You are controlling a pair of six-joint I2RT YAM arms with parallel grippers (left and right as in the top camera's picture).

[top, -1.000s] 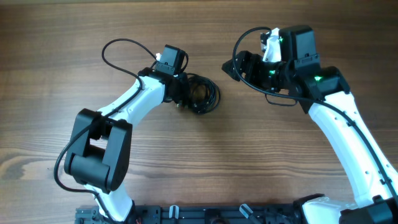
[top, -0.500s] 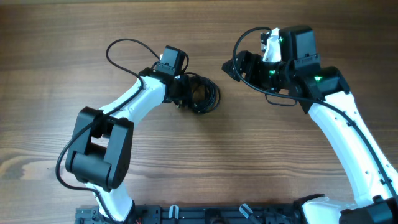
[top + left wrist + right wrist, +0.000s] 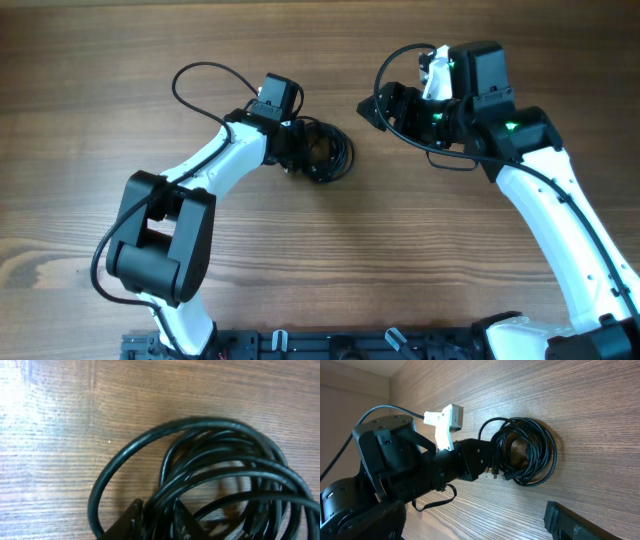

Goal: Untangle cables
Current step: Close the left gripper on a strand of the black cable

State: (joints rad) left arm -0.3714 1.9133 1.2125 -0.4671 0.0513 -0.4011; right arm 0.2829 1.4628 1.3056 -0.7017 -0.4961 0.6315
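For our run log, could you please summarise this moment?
cables: coiled | left hand: at cables, grip unclear | right hand: open, clear of cables

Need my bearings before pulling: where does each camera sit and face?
Overhead: above the table, looking straight down; left gripper at the cable coil, right gripper apart.
Left wrist: low over the table, facing the coil; its fingertips at bottom.
Right wrist: looks across at the left arm and coil; own finger bottom right.
Shared: all three show the coil.
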